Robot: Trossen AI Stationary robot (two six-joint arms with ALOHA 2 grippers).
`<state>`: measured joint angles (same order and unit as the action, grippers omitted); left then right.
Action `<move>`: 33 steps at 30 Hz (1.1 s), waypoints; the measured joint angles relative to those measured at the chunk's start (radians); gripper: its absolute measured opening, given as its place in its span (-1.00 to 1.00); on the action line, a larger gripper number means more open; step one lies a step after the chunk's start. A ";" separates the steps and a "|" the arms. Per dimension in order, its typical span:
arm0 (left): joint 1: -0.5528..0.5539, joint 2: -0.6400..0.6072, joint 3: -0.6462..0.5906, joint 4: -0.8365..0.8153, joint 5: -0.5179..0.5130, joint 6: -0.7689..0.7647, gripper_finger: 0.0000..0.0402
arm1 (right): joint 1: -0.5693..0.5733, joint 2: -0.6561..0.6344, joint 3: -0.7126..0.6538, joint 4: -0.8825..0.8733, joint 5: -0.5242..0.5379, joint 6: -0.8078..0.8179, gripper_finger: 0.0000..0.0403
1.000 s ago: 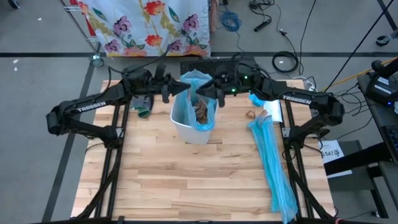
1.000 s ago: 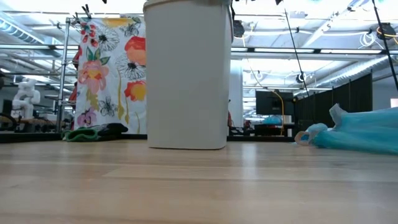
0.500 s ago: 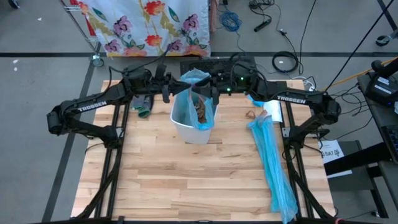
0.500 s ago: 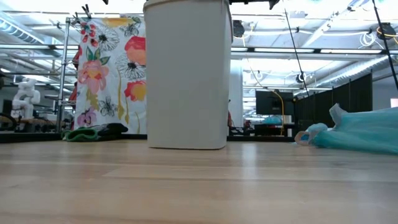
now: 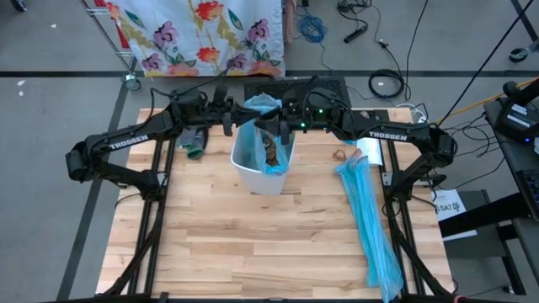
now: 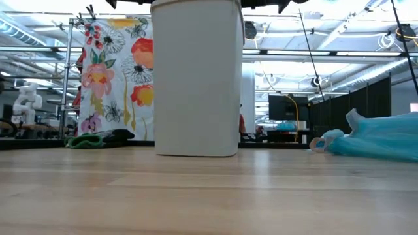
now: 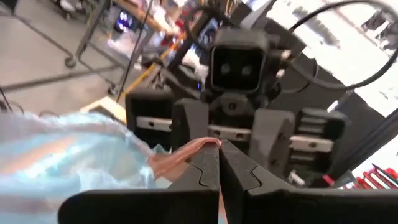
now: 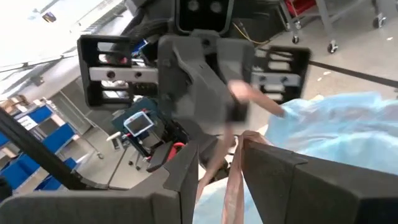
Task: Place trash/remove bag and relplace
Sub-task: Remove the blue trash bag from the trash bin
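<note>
Long light-blue plastic sheets lie on the counter. Farther back a white bin holds the trash. Above its rim, left gripper fingers pinch a pink strip; right gripper fingers stand parted around it

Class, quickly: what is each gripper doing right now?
Left gripper: shut on the bag's drawstring above the bin.
Right gripper: open, with the drawstring hanging between its fingers.
</note>
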<state>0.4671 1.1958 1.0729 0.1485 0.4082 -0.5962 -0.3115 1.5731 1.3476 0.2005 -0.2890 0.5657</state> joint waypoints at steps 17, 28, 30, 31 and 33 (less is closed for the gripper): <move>0.006 0.029 0.037 -0.002 0.123 0.009 -0.78 | 0.013 0.017 0.000 0.020 0.047 -0.054 -1.00; 0.019 0.028 0.038 -0.034 0.172 0.008 -0.26 | 0.012 0.017 0.000 0.007 0.021 -0.032 -1.00; 0.039 0.023 0.039 -0.080 0.211 0.003 -0.25 | 0.013 0.012 -0.002 -0.009 0.021 -0.029 -1.00; 0.051 0.015 0.039 -0.115 0.223 0.007 -0.25 | 0.013 0.010 -0.003 -0.016 0.021 -0.029 -1.00; 0.073 -0.005 0.039 -0.204 0.225 0.034 -0.24 | 0.013 0.000 -0.003 -0.016 0.023 -0.027 -1.00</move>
<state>0.5399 1.1906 1.1122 -0.0552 0.6334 -0.5622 -0.2990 1.5727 1.3449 0.1841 -0.2662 0.5386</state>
